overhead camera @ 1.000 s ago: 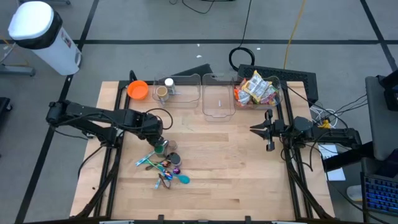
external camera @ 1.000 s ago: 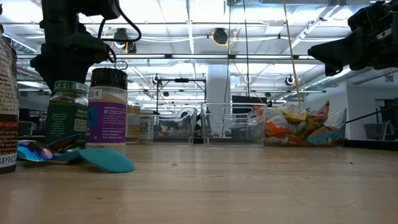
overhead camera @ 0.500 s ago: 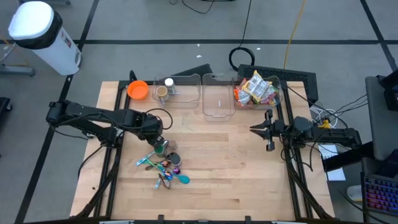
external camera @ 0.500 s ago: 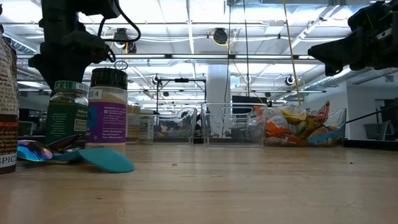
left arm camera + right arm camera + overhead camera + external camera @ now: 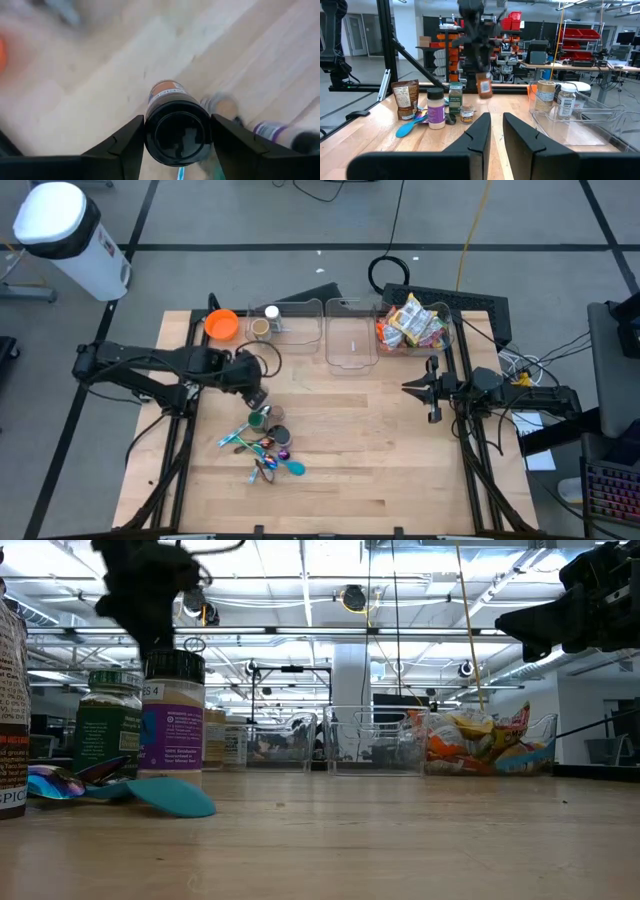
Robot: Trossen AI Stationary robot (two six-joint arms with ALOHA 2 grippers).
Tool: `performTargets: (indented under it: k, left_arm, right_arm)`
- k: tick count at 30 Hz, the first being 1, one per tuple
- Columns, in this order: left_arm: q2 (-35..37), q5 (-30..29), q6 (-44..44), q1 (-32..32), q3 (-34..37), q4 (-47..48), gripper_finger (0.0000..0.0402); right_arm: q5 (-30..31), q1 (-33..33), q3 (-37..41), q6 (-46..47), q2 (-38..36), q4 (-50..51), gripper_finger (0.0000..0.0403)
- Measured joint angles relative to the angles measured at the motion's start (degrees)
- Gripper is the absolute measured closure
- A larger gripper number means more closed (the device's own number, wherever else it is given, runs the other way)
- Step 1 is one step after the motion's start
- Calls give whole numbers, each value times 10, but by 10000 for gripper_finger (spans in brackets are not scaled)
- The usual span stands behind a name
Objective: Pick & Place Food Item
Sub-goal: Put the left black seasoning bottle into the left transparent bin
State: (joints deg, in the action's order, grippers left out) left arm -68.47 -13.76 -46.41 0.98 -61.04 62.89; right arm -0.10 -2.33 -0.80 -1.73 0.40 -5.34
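Now the left gripper [image 5: 177, 131] has its two dark fingers [image 5: 122, 145] clamped on a small spice jar with a black lid and an orange label [image 5: 176, 125]. One finger is on each side of the lid. The jar hangs in the air, above the light wooden table [image 5: 400, 450] and not touching it. From the other arm's camera the same jar [image 5: 484, 85] can be seen floating over the table, under the dark arm.

From above, the left gripper [image 5: 252, 378] is on the left half of the table, a little behind a pile of small things. In that pile are a jar with a green lid [image 5: 259, 418], a white bottle with a purple label [image 5: 172, 720], a turquoise plastic spoon [image 5: 168, 796] and some shiny colourful spoons [image 5: 268, 450].

The right gripper [image 5: 496, 129] has its fingers close together and holds nothing. It waits in the air over the right side of the table [image 5: 420, 388], well apart from the jar.

Along the far edge of the table there is an orange bowl [image 5: 221, 325], then a clear plastic bin with two jars in it [image 5: 275, 340], then a clear plastic bin in the middle [image 5: 350, 345], then a clear bin full of snack packets [image 5: 412, 323]
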Motion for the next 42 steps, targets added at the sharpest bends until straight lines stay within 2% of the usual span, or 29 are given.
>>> performTargets:
  k: [5,9,13,18,21,26,32,38,42]
  left_arm:
    - [-5,-54,87,-35,-84,-9,185]
    - [-19,-60,176,-79,-131,-29,174]
    - [-57,-29,278,-145,-206,-59,196]
    - [-137,30,369,-222,-288,-67,196]
    - [-186,37,414,-258,-317,-60,196]
    - [-265,43,463,-313,-333,-69,179]
    - [-339,115,481,-381,-333,-118,196]
    - [-386,123,476,-425,-333,-143,195]
    - [-410,127,471,-441,-327,-147,180]
  right_arm:
    - [0,0,0,0,0,0,360]
    - [0,0,0,0,0,0,360]
    - [0,0,0,0,1,1,360]
    - [0,0,0,0,4,0,360]
    - [0,0,0,0,4,0,360]
    - [0,0,0,0,4,0,360]
    - [0,0,0,0,4,0,360]
    - [0,0,0,0,4,0,360]
    - [0,0,0,0,4,0,360]
